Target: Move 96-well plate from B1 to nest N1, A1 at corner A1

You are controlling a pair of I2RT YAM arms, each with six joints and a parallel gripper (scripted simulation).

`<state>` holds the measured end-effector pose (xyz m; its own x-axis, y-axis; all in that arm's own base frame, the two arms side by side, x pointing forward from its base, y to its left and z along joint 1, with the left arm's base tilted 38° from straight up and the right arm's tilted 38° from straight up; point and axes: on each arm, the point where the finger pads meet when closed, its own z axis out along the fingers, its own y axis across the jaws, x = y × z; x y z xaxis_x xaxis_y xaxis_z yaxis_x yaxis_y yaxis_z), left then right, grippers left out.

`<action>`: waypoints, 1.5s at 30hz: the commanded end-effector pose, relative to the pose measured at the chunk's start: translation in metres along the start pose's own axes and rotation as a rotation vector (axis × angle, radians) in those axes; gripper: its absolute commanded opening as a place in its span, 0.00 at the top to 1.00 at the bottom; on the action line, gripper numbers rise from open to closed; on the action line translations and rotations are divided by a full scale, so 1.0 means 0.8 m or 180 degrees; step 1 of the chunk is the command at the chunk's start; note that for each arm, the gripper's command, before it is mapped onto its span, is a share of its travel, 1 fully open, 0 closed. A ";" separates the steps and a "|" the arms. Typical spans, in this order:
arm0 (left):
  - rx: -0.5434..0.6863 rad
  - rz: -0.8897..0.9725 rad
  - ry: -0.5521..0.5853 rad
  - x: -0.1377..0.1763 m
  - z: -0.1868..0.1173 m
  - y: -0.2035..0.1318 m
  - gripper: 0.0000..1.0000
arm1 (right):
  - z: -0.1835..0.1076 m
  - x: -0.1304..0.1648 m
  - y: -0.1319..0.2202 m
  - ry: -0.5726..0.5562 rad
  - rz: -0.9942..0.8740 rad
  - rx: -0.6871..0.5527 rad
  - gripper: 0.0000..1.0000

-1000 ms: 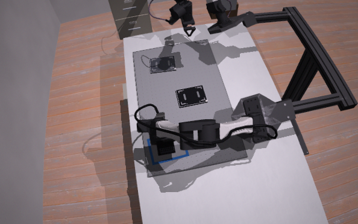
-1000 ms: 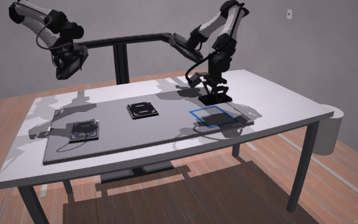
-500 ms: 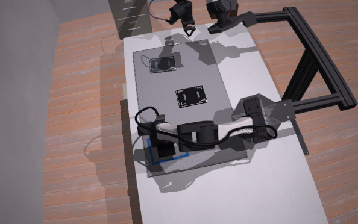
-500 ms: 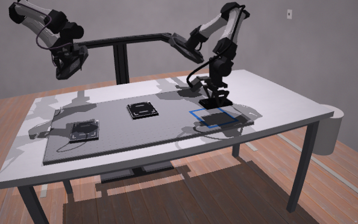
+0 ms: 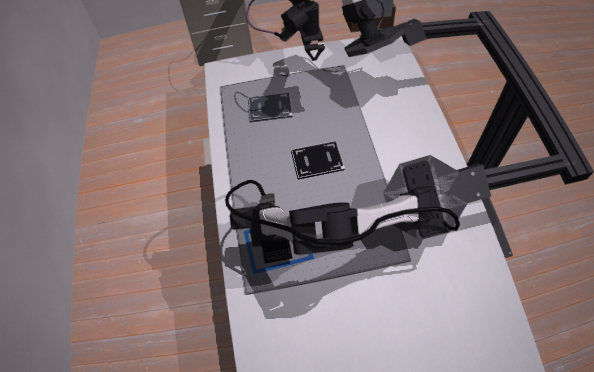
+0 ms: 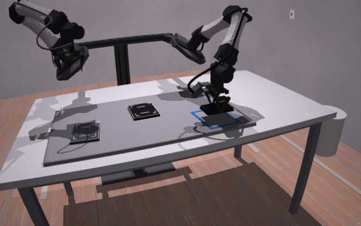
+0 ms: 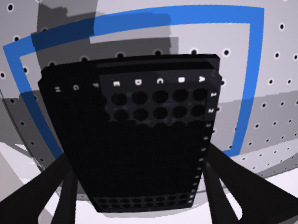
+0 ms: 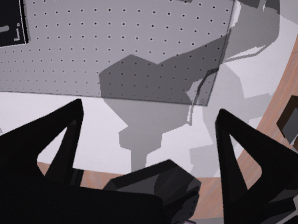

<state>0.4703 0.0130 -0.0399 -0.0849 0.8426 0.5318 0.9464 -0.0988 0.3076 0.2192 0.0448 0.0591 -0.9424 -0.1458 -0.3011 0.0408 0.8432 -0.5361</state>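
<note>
The dark 96-well plate (image 5: 277, 251) (image 6: 209, 109) (image 7: 125, 145) hangs a little above the bench, over the blue outline (image 5: 285, 264) (image 6: 225, 124) (image 7: 256, 60) of B1. My left gripper (image 7: 137, 151) is shut on its two long sides. In the left wrist view the letters A to H run along its far short edge, with A and 1 at the upper right corner. My right gripper (image 5: 314, 54) (image 8: 151, 110) is open and empty, beyond the board's right end. The nest (image 5: 270, 106) (image 6: 85, 132) farthest right seen from the arms' side holds no plate. Its markings are too small to read.
A second empty nest (image 5: 318, 160) (image 6: 143, 110) lies between that nest and B1. Both sit on the grey perforated board (image 5: 260, 145) (image 6: 121, 130). The left arm's links cross above the board in the top view. The arms' dark frame (image 5: 530, 95) (image 6: 121, 61) stands behind the table.
</note>
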 end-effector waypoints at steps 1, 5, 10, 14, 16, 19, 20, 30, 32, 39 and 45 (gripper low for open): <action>-0.0030 -0.0056 -0.0037 0.003 0.017 0.010 1.00 | -0.002 0.000 0.000 -0.0002 0.0027 -0.0004 0.00; -0.0030 -0.0055 -0.0036 0.003 0.025 0.010 1.00 | -0.002 0.000 0.000 -0.0002 0.0027 -0.0004 0.00; -0.0030 -0.0055 -0.0036 0.003 0.036 0.010 1.00 | -0.002 0.000 0.000 -0.0002 0.0027 -0.0004 0.00; -0.0029 -0.0055 -0.0036 0.003 0.040 0.011 1.00 | -0.002 0.000 0.000 -0.0002 0.0027 -0.0004 0.00; -0.0029 -0.0055 -0.0036 0.003 0.044 0.011 1.00 | -0.002 0.000 0.000 -0.0002 0.0027 -0.0004 0.00; -0.0083 -0.0065 -0.0045 0.003 0.036 0.018 1.00 | -0.002 0.000 0.000 -0.0002 0.0027 -0.0004 0.00; -0.0111 -0.0050 -0.0055 0.000 0.031 0.021 1.00 | -0.002 0.000 0.000 -0.0002 0.0027 -0.0004 0.00; -0.0118 -0.0059 -0.0056 0.003 0.026 0.019 1.00 | -0.002 0.000 0.000 -0.0002 0.0027 -0.0004 0.00; -0.0117 -0.0060 -0.0055 0.004 0.025 0.017 1.00 | -0.002 0.000 0.000 -0.0002 0.0027 -0.0004 0.00; -0.0134 -0.0080 -0.0053 0.009 0.021 0.018 1.00 | -0.002 0.000 0.000 -0.0002 0.0027 -0.0004 0.00; -0.0076 -0.0024 -0.0033 0.000 0.028 0.011 1.00 | -0.002 0.000 0.000 -0.0002 0.0027 -0.0004 0.00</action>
<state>0.4832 0.0266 -0.0585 -0.0895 0.8444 0.5282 0.9420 -0.1005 0.3203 0.2192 0.0448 0.0591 -0.9424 -0.1458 -0.3011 0.0408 0.8432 -0.5361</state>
